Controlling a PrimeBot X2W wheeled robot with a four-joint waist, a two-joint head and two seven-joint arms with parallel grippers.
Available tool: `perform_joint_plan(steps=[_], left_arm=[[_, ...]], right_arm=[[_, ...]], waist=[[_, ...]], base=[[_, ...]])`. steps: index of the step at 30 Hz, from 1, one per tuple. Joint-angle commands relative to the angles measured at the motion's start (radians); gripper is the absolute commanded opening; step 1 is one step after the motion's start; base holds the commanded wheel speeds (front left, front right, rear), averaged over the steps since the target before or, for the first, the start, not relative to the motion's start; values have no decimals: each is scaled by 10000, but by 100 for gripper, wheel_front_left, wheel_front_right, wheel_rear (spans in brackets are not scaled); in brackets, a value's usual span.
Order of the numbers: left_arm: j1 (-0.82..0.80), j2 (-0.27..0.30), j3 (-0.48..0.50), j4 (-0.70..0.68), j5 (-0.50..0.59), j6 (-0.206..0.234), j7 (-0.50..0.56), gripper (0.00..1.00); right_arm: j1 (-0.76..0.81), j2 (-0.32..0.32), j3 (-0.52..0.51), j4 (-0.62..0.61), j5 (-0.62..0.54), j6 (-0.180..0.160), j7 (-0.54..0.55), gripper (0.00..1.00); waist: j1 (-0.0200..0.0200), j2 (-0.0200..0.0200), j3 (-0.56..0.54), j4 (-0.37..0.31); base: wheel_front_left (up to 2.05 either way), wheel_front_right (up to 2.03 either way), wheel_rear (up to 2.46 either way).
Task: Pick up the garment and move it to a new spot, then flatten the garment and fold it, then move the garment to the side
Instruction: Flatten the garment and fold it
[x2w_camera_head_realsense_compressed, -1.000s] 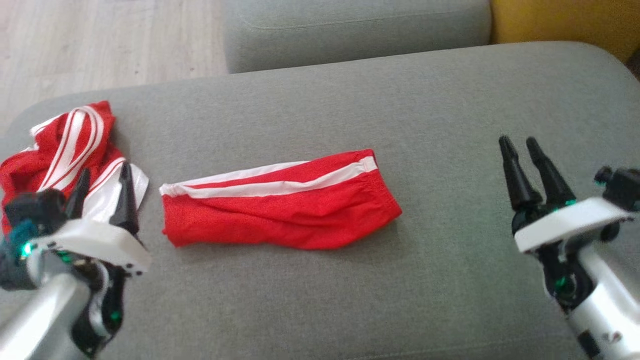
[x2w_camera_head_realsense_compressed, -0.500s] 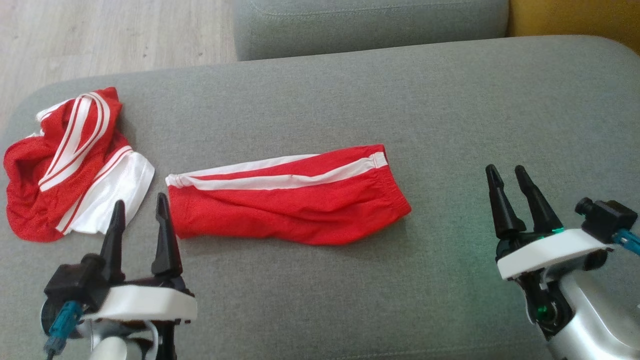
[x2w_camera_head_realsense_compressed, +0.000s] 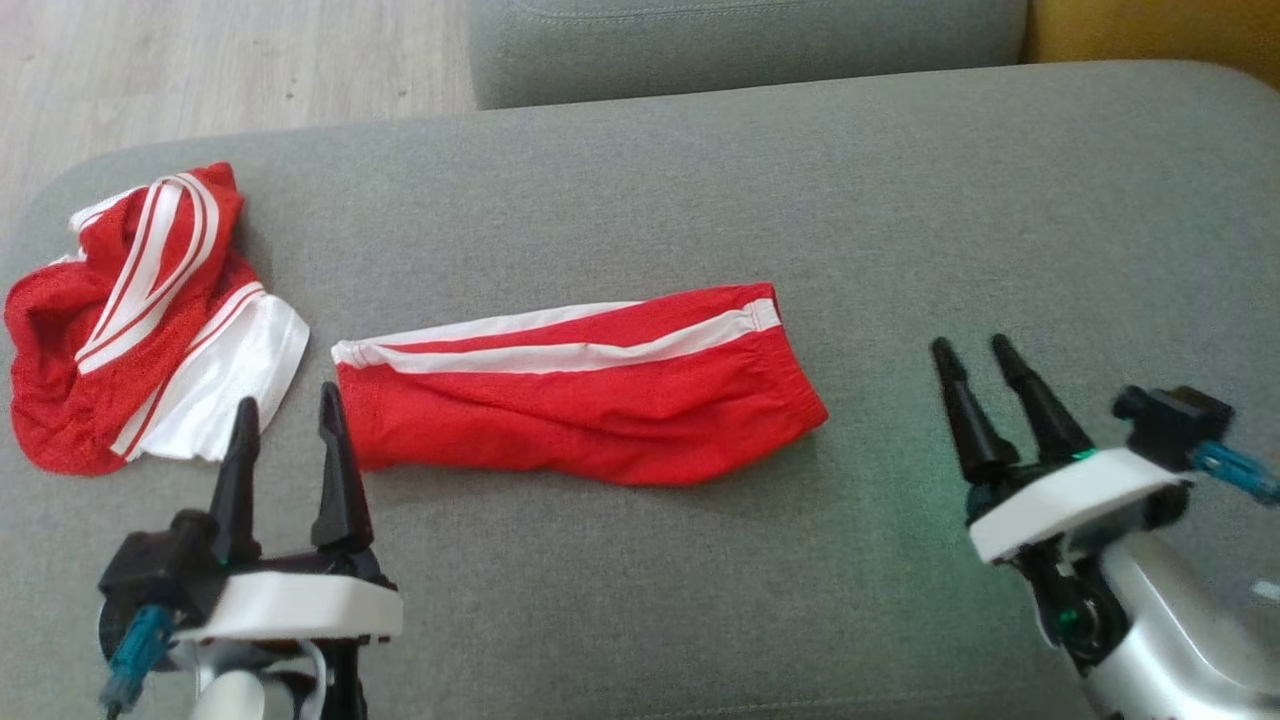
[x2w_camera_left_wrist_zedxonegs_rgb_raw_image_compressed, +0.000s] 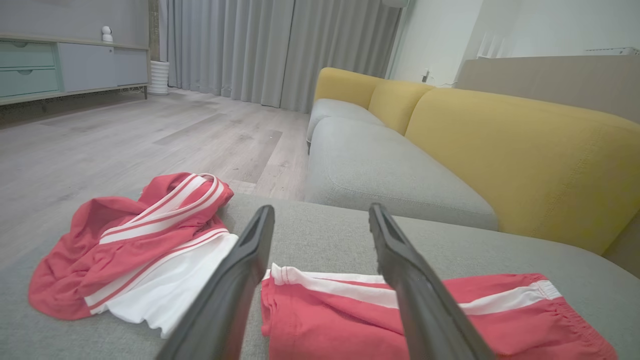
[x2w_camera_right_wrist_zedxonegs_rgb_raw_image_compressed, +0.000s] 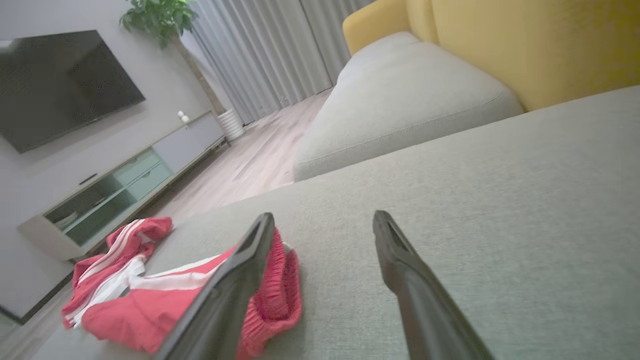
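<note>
Apparently folded; side-move pending.
Left gripper (x2w_camera_head_realsense_compressed: 288, 400) at garment's (x2w_camera_head_realsense_compressed: 580, 395) 8 o'clock, right gripper (x2w_camera_head_realsense_compressed: 970, 345) at 3: spread, empty; pinch right end next.

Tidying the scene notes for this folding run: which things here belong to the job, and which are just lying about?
Job: folded red garment, grey cushion under it, left gripper, right gripper, both open and empty.
Lying about: crumpled red-and-white garment (perhaps next), yellow sofa back, television, plant.
</note>
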Motion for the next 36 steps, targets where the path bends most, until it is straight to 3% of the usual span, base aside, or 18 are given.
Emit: perform_joint_plan(steps=[1, 8, 15, 28, 36], left_arm=[[-359, -26, 441, -302, 102, -58, -120, 100], [-623, -337, 516, -251, 206, -485, -120, 100], [-760, -435, 520, -369, 194, -619, -120, 100], [-805, -446, 266, -361, -45, -464, -120, 100], [-865, -447, 113, -278, -132, -447, -120, 100]], right_arm=[[-608, -201, 189, -354, -20, -7, 96, 100], [-2149, -151, 1254, 316, -961, -7, 1252, 100], [-3074, 59, 1960, 1934, -793, -7, 2083, 100], [-3292, 205, 2197, 3691, 793, -7, 3026, 100], [-3358, 204, 2528, 4375, 1951, -7, 4416, 100]], waist=[[0, -1, 55, 52], [0, -1, 379, 607], [0, -1, 669, 1243], [0, -1, 1021, 1849], [0, -1, 1127, 2111]], base=[[0, 0, 0], [0, 0, 0], [0, 0, 0], [0, 0, 0], [0, 0, 0]])
